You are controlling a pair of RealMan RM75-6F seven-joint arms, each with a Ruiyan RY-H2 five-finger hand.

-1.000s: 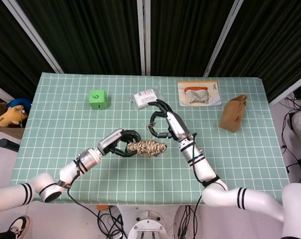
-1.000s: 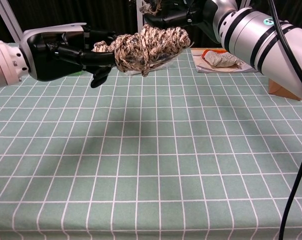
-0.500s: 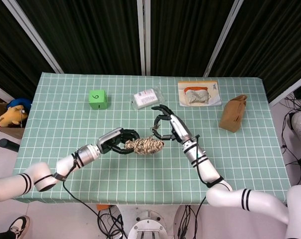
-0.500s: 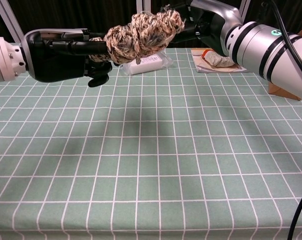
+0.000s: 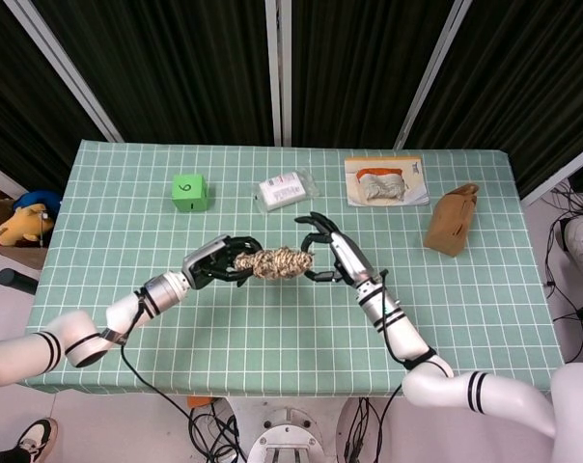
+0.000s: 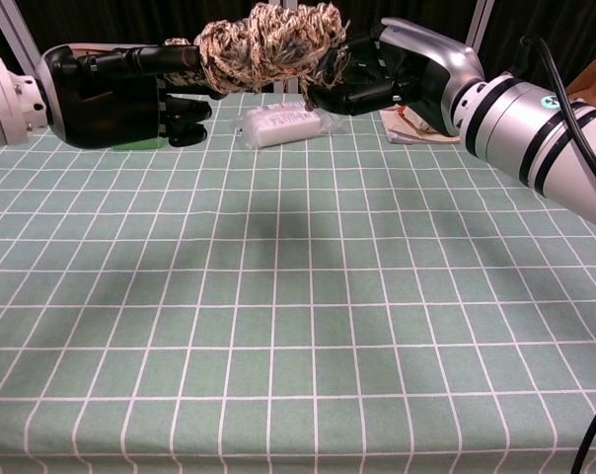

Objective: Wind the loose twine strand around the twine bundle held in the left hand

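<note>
The twine bundle [image 5: 273, 262] is a lumpy tan and brown roll held off the table. My left hand [image 5: 217, 266] grips its left end; the chest view shows the same bundle [image 6: 269, 43] sticking out to the right of that hand [image 6: 120, 82]. My right hand [image 5: 326, 253] sits against the bundle's right end, fingers curled in on the loose strand there. In the chest view the right hand [image 6: 392, 77] touches the bundle's end, and the strand itself is mostly hidden between the fingers and the bundle.
On the green checked tablecloth [image 5: 127, 241] lie a green cube [image 5: 189, 191], a white packet [image 5: 285, 190], a booklet with a wrapped item [image 5: 386, 180] and a brown paper bag [image 5: 451, 220]. The packet [image 6: 281, 125] lies below the bundle in the chest view.
The right hand came down from above the bundle to its right end. The left hand carried the bundle further from the robot's body, and it sits higher in the chest view.
</note>
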